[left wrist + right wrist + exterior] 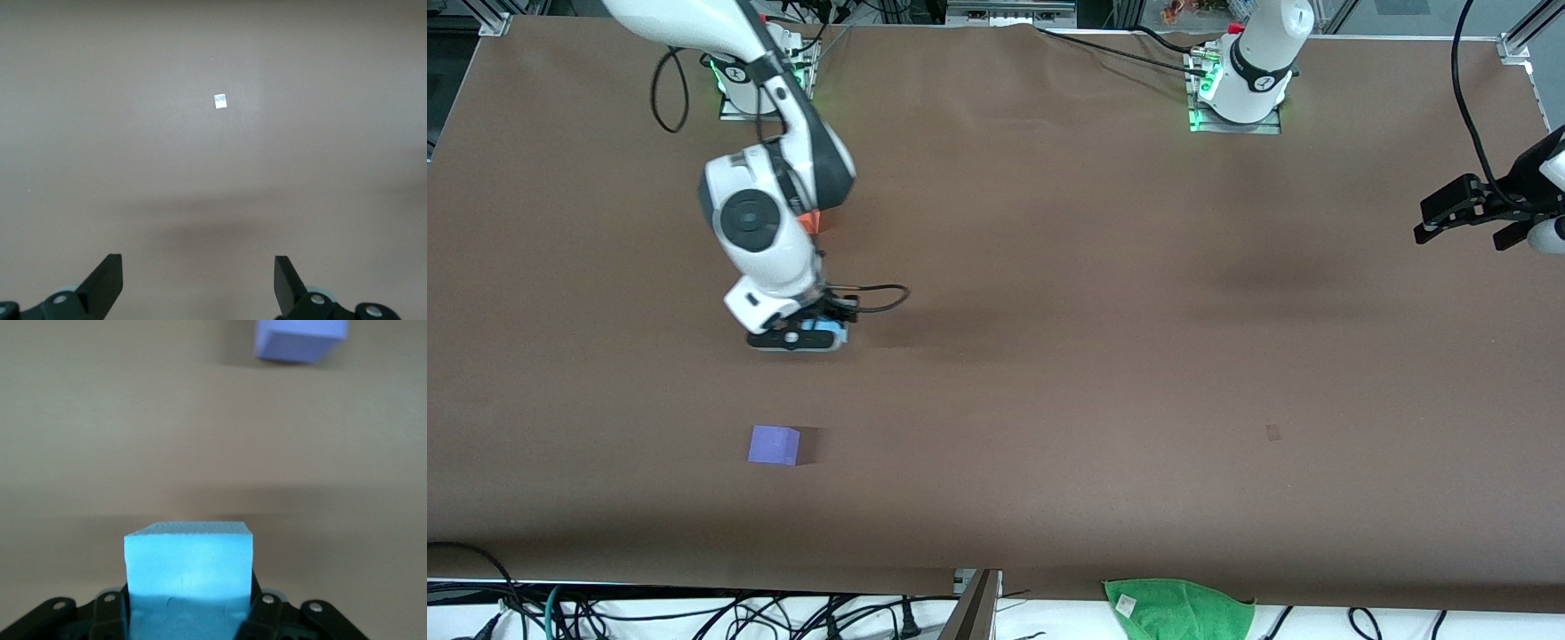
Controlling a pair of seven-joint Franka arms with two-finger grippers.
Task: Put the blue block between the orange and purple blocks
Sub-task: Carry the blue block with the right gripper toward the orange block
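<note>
My right gripper [807, 340] is shut on the light blue block [829, 335] and holds it low over the table, between the orange and purple blocks. The orange block [809, 222] lies farther from the front camera and is mostly hidden by the right arm. The purple block [774, 444] lies nearer to the front camera. In the right wrist view the blue block [190, 563] fills the space between the fingers [267, 613], and the purple block [300, 337] shows ahead of it. My left gripper [1463, 222] waits open and empty above the left arm's end of the table; it also shows in the left wrist view [198, 283].
A green cloth [1178, 609] hangs at the table's edge nearest the front camera. A small tag [220, 101] lies on the brown table [1103, 373] under the left gripper. Cables run along the table's edges.
</note>
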